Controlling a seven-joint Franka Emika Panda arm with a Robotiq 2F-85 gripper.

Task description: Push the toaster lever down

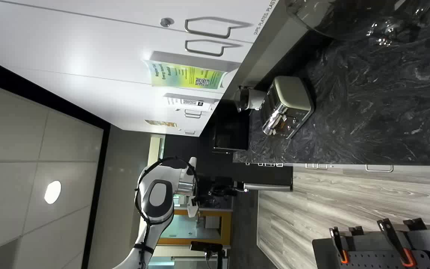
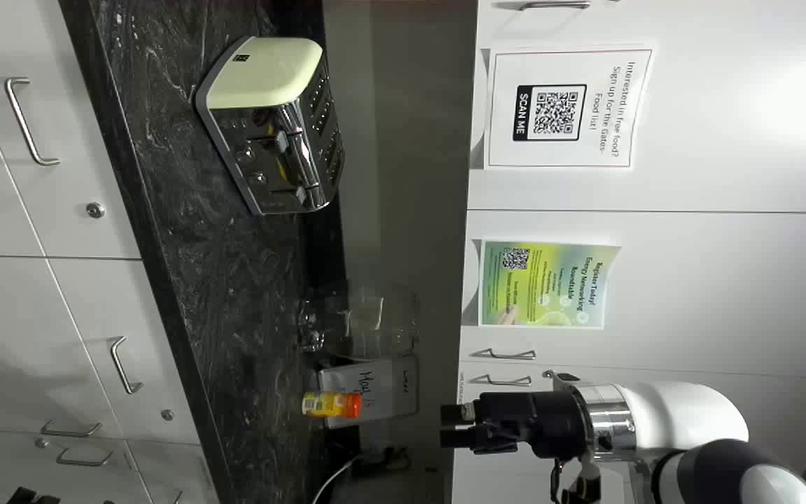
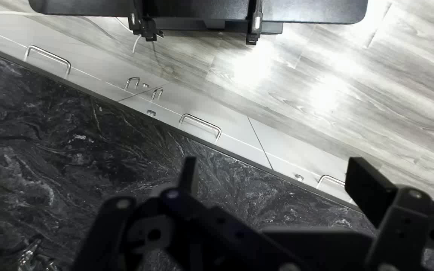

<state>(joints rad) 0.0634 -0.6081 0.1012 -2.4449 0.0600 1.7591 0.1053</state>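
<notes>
The toaster is just sitting on the dark marbled table, cream side, shiny front, slots facing up. Can't see down into those slots, so no idea if anything's in there. The claw is spread wide, up in the air well away from the toaster. Other containers: in an exterior view there's a clear jar between the toaster and an upright, orange-capped yellow bottle. The jar's see-through but I can't make out what's inside it, or inside the bottle.

2 sideways exterior views share the toaster; the wrist view looks down on the counter.
</notes>
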